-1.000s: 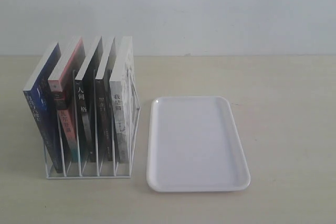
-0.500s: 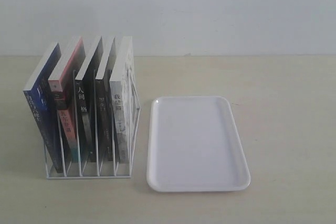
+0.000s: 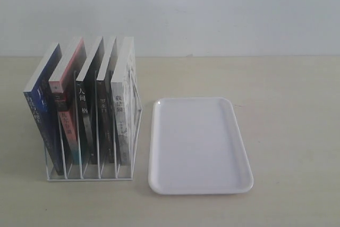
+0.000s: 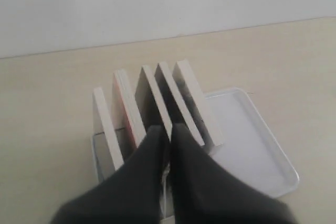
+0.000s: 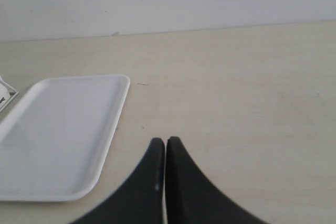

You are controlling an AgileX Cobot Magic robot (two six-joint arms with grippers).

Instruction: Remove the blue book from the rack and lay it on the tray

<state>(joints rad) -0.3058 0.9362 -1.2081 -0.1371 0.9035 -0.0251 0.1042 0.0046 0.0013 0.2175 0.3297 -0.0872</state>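
Blue book (image 3: 38, 118) sits in the end slot of the rack (image 3: 89, 178), the slot farthest from the tray (image 3: 199, 144). It stands on its bottom edge w/ spine toward the exterior cam, top leaning outward, away from the tray. Its top edge runs front-to-back, so that's the long axis to line up on. A red-edged book (image 3: 65, 126) is just beside it in the next slot, w/ three more beyond. The tray lies flat on the worktop (image 3: 287, 104) near the rack's other side, nothing on it. Neither arm shows in the exterior view. In the left wrist view, the left jaws are pressed together w/ no gap, holding nothing, and hang above the rack, roughly over the middle books rather than the end one. So the blue book lies off to the side away from the tray. Right jaws are likewise closed tight and empty, over bare worktop w/ the tray off to one side, well apart from the rack. Left arm is clearly nearer, so prob. its job. Likely next: slide sideways to the end slot, spread the jaws across the book's thickness, and watch the neighbour, since the gap between the tops looks slim.
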